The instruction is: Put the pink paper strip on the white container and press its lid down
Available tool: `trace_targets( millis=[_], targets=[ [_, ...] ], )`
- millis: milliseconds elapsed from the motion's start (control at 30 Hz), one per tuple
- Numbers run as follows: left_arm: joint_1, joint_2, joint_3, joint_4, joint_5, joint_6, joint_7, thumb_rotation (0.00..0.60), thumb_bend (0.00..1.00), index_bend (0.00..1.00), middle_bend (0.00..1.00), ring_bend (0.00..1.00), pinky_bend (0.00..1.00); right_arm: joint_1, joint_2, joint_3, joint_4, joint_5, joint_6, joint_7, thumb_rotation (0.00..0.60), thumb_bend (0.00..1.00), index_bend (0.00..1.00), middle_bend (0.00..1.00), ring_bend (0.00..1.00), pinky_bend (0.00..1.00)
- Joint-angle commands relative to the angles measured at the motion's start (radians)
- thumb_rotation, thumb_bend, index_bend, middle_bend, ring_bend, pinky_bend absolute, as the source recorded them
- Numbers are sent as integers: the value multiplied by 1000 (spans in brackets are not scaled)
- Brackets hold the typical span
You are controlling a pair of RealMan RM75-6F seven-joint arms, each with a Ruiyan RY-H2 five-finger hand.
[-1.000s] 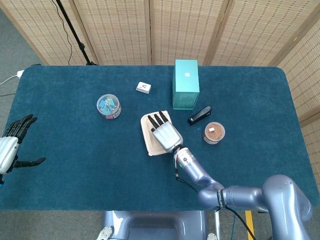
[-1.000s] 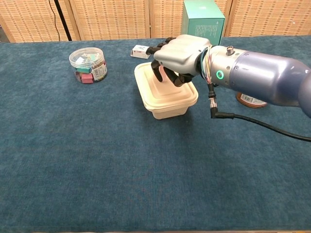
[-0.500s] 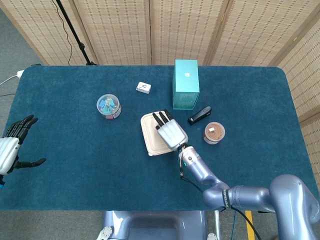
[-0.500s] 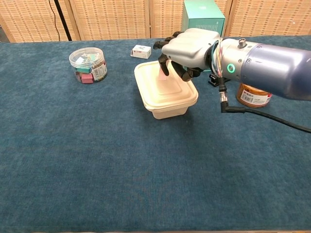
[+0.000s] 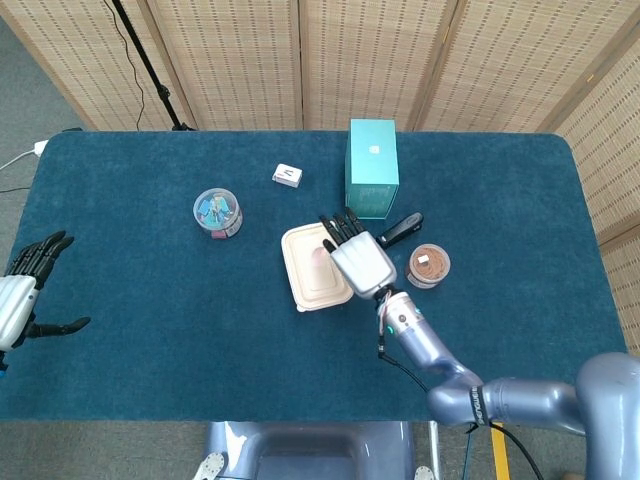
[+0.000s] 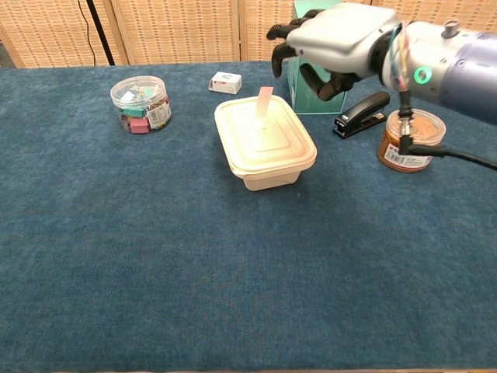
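Fingers of the right hand are dark, loosely curled and apart, holding nothing; the hand hangs above the tabletop just right of the white container, clear of it. The pink paper strip stands upright on the container's closed lid, near its middle. The left hand is at the tabletop's left edge, fingers spread and empty. Behind the right hand stands a teal box; a black stapler and an orange-brown jar sit to its right. A clear tub of clips and a small white box lie toward the far left.
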Motion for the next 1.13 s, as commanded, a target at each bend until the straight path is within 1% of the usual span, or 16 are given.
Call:
trace_targets(
  millis=[33, 67, 100, 233, 300, 400, 467, 533, 600, 633, 800, 867, 1000, 1133],
  targets=[
    [4, -2, 3, 1, 5, 7, 5, 600, 0, 0, 0, 0, 0, -55, 49, -7, -63, -37, 63, 42, 600, 143, 8, 0, 0, 0],
    [5, -3, 3, 2, 6, 8, 6, 600, 0, 0, 0, 0, 0, -61, 53, -7, -68, -39, 68, 48, 600, 63, 1, 0, 0, 0],
    [7, -5, 4, 3, 8, 12, 8, 600, 0, 0, 0, 0, 0, -72, 62, -8, -80, -46, 78, 62, 600, 6, 0, 0, 0, 0],
    [19, -14, 8, 10, 16, 36, 21, 600, 0, 0, 0, 0, 0, -126, 104, -19, -125, -83, 119, 141, 600, 0, 0, 0, 0, 0],
    [31, -23, 11, 15, 20, 58, 33, 600, 0, 0, 0, 0, 0, -166, 136, -37, -147, -124, 145, 198, 600, 0, 0, 0, 0, 0],
    [52, -36, 18, 24, 27, 91, 40, 600, 0, 0, 0, 0, 0, -233, 189, -80, -165, -201, 191, 286, 600, 0, 0, 0, 0, 0],
    [67, -45, 20, 29, 28, 114, 38, 600, 0, 0, 0, 0, 0, -286, 223, -113, -158, -264, 239, 348, 600, 0, 0, 0, 0, 0],
    [81, -59, 20, 39, 33, 142, 47, 600, 0, 0, 0, 0, 0, -348, 251, -149, -141, -316, 299, 411, 600, 0, 0, 0, 0, 0],
    [90, -72, 24, 50, 40, 157, 56, 600, 0, 0, 0, 0, 0, -395, 267, -175, -127, -347, 339, 460, 600, 0, 0, 0, 0, 0],
    [95, -81, 30, 60, 44, 162, 60, 600, 0, 0, 0, 0, 0, -434, 279, -196, -113, -362, 369, 495, 600, 0, 0, 0, 0, 0],
    [107, -116, 40, 108, 47, 167, 74, 600, 0, 0, 0, 0, 0, -561, 299, -260, -42, -391, 446, 593, 600, 0, 0, 0, 0, 0],
    [107, -127, 41, 123, 43, 162, 76, 600, 0, 0, 0, 0, 0, -603, 296, -275, -7, -390, 463, 620, 600, 0, 0, 0, 0, 0],
    [107, -138, 35, 137, 39, 166, 85, 600, 0, 0, 0, 0, 0, -666, 278, -286, 58, -389, 490, 657, 600, 0, 0, 0, 0, 0],
    [108, -144, 38, 144, 41, 165, 96, 600, 0, 0, 0, 0, 0, -707, 253, -284, 109, -394, 516, 641, 600, 0, 0, 0, 0, 0]
  ],
)
